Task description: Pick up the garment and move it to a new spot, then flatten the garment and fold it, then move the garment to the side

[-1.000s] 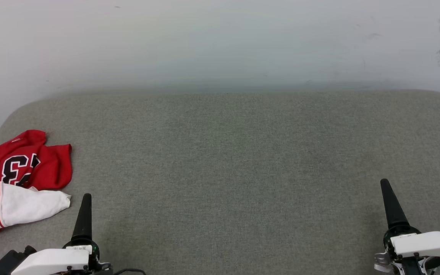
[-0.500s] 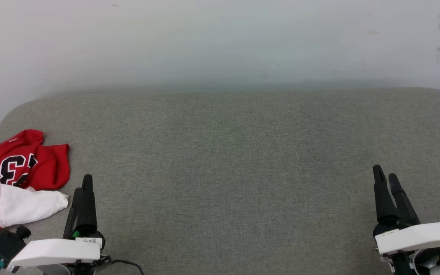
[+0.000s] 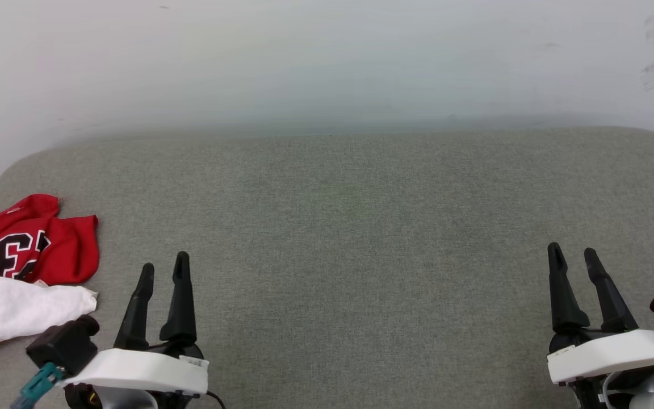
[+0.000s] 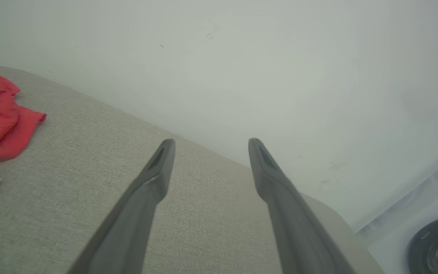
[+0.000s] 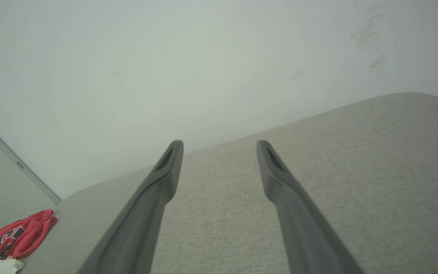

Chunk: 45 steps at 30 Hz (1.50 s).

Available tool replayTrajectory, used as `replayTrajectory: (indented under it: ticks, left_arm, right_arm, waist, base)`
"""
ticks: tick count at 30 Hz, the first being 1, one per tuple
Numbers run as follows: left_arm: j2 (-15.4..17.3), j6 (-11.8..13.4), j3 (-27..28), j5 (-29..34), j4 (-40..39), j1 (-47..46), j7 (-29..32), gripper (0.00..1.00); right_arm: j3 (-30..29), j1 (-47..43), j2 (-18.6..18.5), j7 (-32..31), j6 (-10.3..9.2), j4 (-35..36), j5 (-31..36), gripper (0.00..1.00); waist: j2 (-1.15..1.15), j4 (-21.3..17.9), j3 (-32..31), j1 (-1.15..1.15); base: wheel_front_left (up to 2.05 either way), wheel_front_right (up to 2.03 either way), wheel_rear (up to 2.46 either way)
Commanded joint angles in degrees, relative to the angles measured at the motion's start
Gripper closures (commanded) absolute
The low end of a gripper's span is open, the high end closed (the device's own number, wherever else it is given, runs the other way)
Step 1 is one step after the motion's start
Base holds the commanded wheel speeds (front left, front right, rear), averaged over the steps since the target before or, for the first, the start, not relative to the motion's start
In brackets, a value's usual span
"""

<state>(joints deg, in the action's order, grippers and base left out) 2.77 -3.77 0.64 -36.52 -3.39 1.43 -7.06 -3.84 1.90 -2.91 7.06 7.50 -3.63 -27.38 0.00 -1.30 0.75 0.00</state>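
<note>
The garment, a red jersey-style T-shirt with a white short sleeve, red-and-white striped trim and black white-outlined lettering, lies crumpled at the left end of the grey woven-fabric padded surface. Part of it runs past the head view's left border. A "3" of the lettering faces up, and the white sleeve lies on the side of the heap nearest the surface's front edge.

The left gripper hangs over the front left part of the surface, just to the right of the sleeve and apart from it. Its two long dark fingers are spread with a clear gap and hold nothing. The right gripper hangs over the front right part of the surface, well apart from the garment, its fingers likewise spread and empty. Both pairs of fingers point toward the surface's far edge, where a plain white wall with a few dark scuffs rises.
</note>
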Motion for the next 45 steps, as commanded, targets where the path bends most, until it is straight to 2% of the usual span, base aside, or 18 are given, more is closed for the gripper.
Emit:
replayTrajectory:
  ticks: [1,10,18,25,28,31,36,41,45]
  left_arm:
    - [0.1,0.8,-0.8,2.8,-1.0,0.0,-0.5,0.00]
    - [1.4,4.3,-5.5,12.2,-1.2,0.6,-1.9,0.00]
    - [3.1,8.3,-8.9,16.5,-0.1,1.2,-3.1,0.00]
    - [3.5,10.1,-10.3,19.1,1.4,1.7,-4.0,0.00]
    - [3.0,10.0,-9.9,19.2,2.3,2.2,-4.4,0.00]
    - [2.4,8.3,-9.0,18.9,3.9,2.8,-4.8,0.00]
    - [1.6,7.1,-8.3,22.5,4.0,2.6,-5.4,0.00]
    - [0.9,6.1,-7.3,23.8,3.3,3.2,-6.0,0.00]
    - [0.4,4.2,-5.9,23.9,2.3,3.9,-6.4,0.00]
  right_arm:
    - [0.2,-0.3,0.0,0.6,-0.01,1.0,2.3,0.00]
    - [2.6,-0.6,0.0,1.9,-0.01,0.6,9.8,0.00]
    - [4.5,-0.5,0.0,3.1,-0.01,-0.1,15.6,0.00]
    - [4.7,-0.8,0.0,4.0,-0.01,-0.7,20.6,0.00]
    - [4.9,-1.0,0.0,4.4,-0.01,-0.8,22.6,0.00]
    - [5.1,-1.1,0.0,4.8,-0.01,-0.7,24.2,0.00]
    - [5.3,-1.4,0.0,5.3,-0.02,-0.1,26.2,0.00]
    - [5.5,-1.8,0.0,5.9,-0.02,0.3,24.0,0.00]
    - [5.3,-2.2,0.1,6.4,-0.02,0.1,21.0,0.00]
  waist:
    - [0.00,-0.1,0.1,0.00]
    - [0.00,-0.3,0.3,0.00]
    - [0.00,-0.2,0.3,0.00]
    - [0.00,-0.1,0.2,0.00]
    - [0.00,-0.2,0.1,0.00]
    - [0.00,-0.2,0.0,0.00]
    - [0.00,-0.3,0.0,0.00]
    - [0.00,-0.4,-0.1,0.00]
    - [0.00,-0.4,-0.1,0.00]
  base:
    - [0.00,0.00,0.00]
    - [0.00,0.00,0.00]
    - [0.00,0.00,0.00]
    - [0.00,0.00,0.00]
    - [0.00,0.00,0.00]
    - [0.00,0.00,0.00]
    - [0.00,0.00,0.00]
    - [0.00,0.00,0.00]
    - [0.00,0.00,0.00]
